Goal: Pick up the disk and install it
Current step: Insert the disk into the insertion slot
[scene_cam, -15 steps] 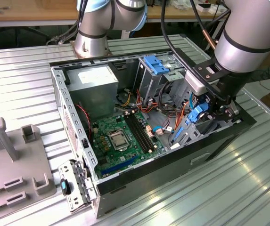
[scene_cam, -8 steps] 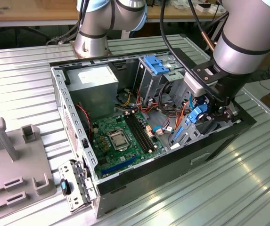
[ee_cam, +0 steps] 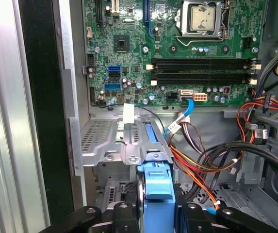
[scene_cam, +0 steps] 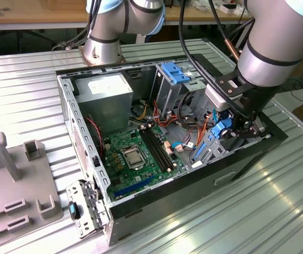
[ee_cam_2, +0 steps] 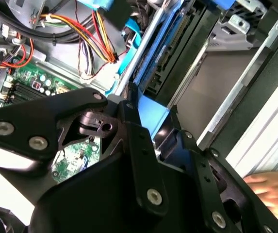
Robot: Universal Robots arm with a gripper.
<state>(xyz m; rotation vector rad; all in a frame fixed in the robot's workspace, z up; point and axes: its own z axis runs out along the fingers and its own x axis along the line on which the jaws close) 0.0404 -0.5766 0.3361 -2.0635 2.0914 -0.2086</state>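
Observation:
The disk (scene_cam: 219, 133), dark with bright blue rails, stands on edge inside the open computer case (scene_cam: 88, 159), at the drive cage on the exterior view's right. My gripper (scene_cam: 242, 127) reaches down from above and is shut on it. In the first wrist view the disk's blue rail end (ee_cam: 156, 185) sits between my black fingers (ee_cam: 123, 214), just over the metal drive cage (ee_cam: 110, 141). In the second wrist view a blue patch of the disk (ee_cam_2: 151, 112) shows between the fingers (ee_cam_2: 139, 145), and the rest is hidden by the gripper body.
A green motherboard (scene_cam: 135, 153) covers the case floor, with a grey power supply (scene_cam: 106, 98) at the back. Red, orange and blue cables (ee_cam: 202, 160) lie beside the cage. A lighter blue bracket (scene_cam: 175, 73) stands behind. A person's hand (ee_cam_2: 274, 190) rests outside the case wall. Grey fixtures (scene_cam: 14, 180) sit at the exterior view's left.

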